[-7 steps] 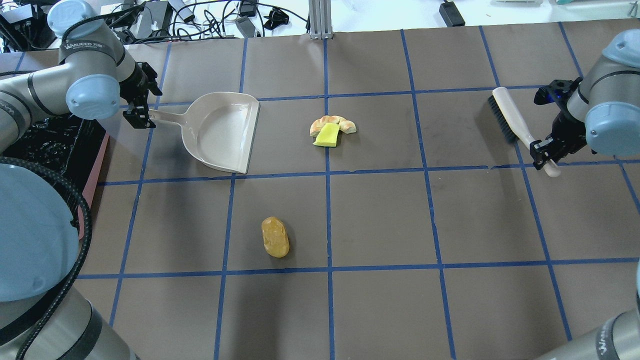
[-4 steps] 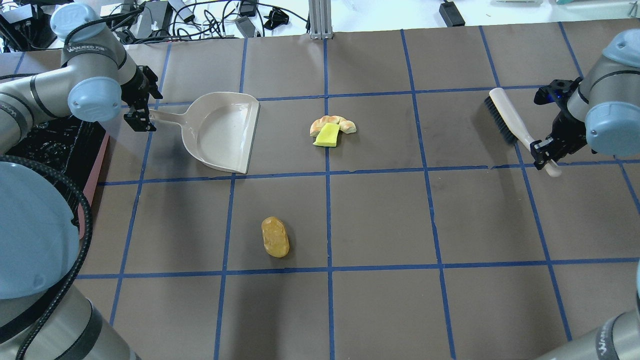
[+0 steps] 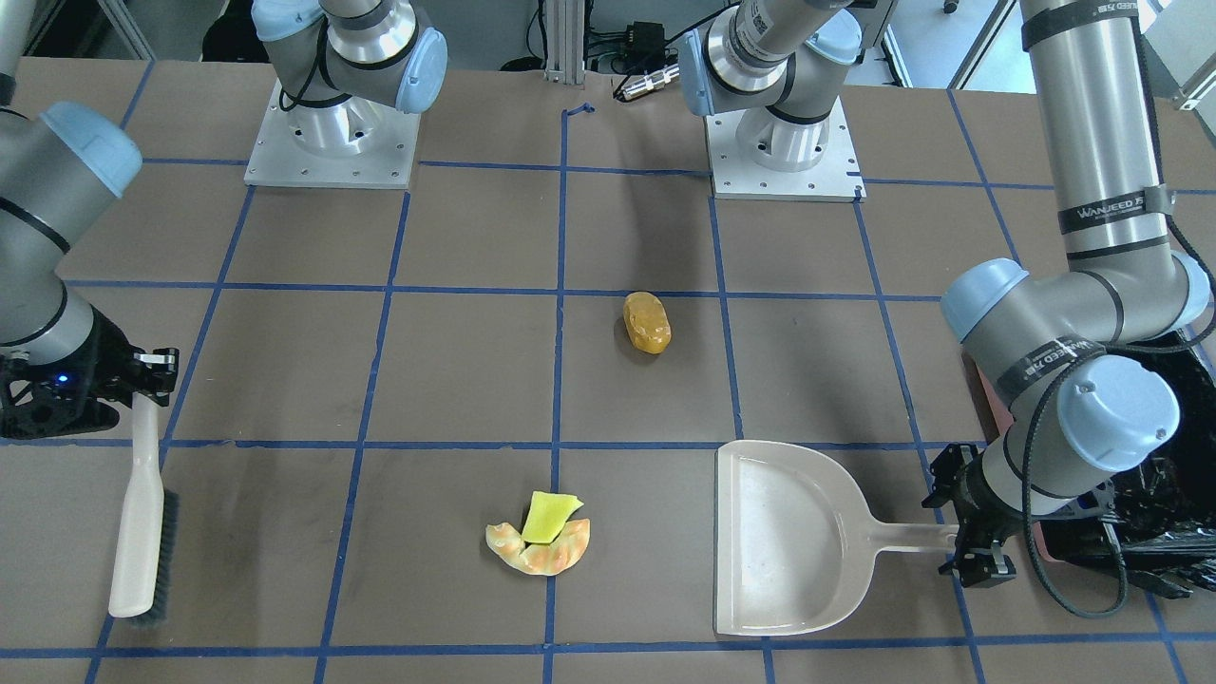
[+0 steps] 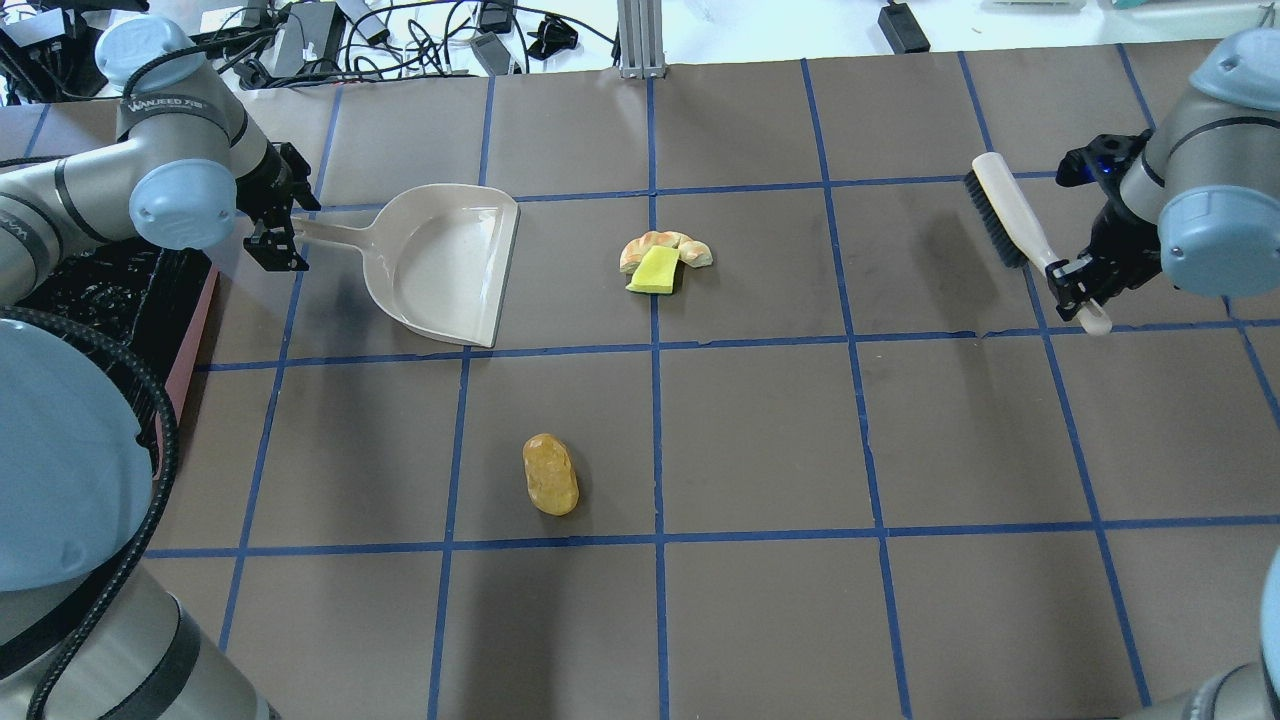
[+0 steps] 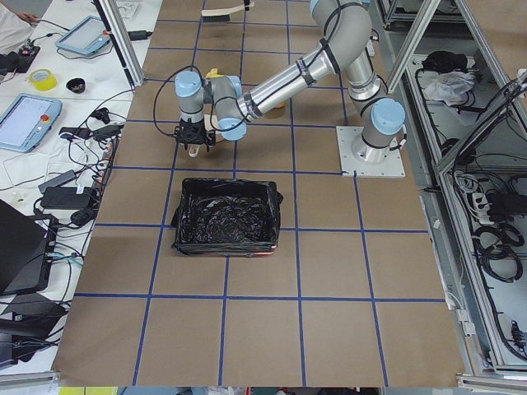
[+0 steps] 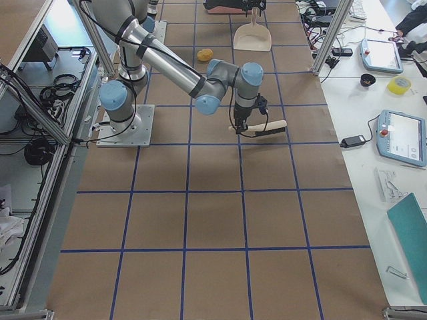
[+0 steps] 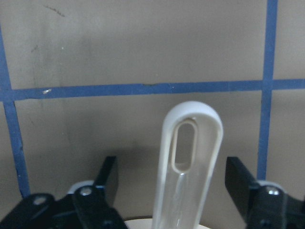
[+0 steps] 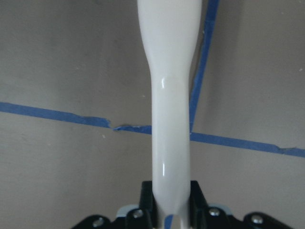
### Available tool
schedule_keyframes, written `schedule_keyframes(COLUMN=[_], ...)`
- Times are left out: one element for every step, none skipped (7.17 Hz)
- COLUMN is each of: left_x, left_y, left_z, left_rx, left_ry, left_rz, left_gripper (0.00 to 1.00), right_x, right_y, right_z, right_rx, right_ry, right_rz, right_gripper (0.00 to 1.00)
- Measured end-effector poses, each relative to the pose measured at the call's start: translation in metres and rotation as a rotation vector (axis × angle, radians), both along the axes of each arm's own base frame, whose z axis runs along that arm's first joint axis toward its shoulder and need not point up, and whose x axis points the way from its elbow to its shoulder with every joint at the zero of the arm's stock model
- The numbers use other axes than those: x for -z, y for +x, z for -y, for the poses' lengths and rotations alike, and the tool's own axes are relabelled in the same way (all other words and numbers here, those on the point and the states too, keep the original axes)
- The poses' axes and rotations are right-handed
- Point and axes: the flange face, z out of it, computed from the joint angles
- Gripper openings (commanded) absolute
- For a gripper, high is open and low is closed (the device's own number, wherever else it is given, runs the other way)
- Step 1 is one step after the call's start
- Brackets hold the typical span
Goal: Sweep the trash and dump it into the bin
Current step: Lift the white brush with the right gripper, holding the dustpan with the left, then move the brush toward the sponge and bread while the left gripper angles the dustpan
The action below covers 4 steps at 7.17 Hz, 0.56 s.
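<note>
The beige dustpan (image 4: pixel 440 265) lies flat on the table, mouth toward the trash. My left gripper (image 4: pixel 278 240) is open, its jaws on either side of the handle end (image 7: pixel 193 157) without touching it. My right gripper (image 4: pixel 1075 285) is shut on the beige hand brush (image 4: pixel 1010 220) by its handle (image 8: pixel 171 95) at the far right. The orange-cream crescent (image 4: pixel 690 248) and the yellow-green wedge (image 4: pixel 654 271) lie together mid-table, the wedge on top. The golden-brown oval (image 4: pixel 550 474) lies alone, nearer the robot. The black-lined pink bin (image 4: pixel 185 360) stands at the left edge.
Both arm bases (image 3: pixel 328 142) stand on the robot's side of the table. Cables and electronics (image 4: pixel 300 40) lie beyond the far edge. The bin shows whole in the exterior left view (image 5: pixel 226 218), close in front of my left arm.
My right gripper has carried the brush a little toward the far edge of the table. My left gripper has shifted slightly at the dustpan handle. The dustpan and trash have not moved.
</note>
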Motion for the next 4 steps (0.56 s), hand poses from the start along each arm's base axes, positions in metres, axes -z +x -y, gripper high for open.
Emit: schedule_keyframes(left_x=[0.000,-0.002,-0.004,-0.008], left_y=[0.000,-0.002,-0.004,-0.005], left_z=[0.001,0.003,0.004,0.005], left_rx=[0.006,0.008,0.010,0.014], left_ry=[-0.004,-0.015,-0.027,-0.036], left_rz=[-0.005,-0.020,-0.044,-0.055], left_gripper=[0.00,0.00,0.00,0.00], right_x=[-0.009,-0.014,-0.015,-0.014], right_y=[0.035,0.077,0.127,0.180], right_z=[0.003,0.003,0.000,-0.008], right_rx=[0.036,0.080,0.128,0.182], right_ry=[0.013,0.022,0.020,0.011], right_rz=[-0.011,-0.026,-0.042,-0.057], right_gripper=[0.00,0.00,0.00,0.00])
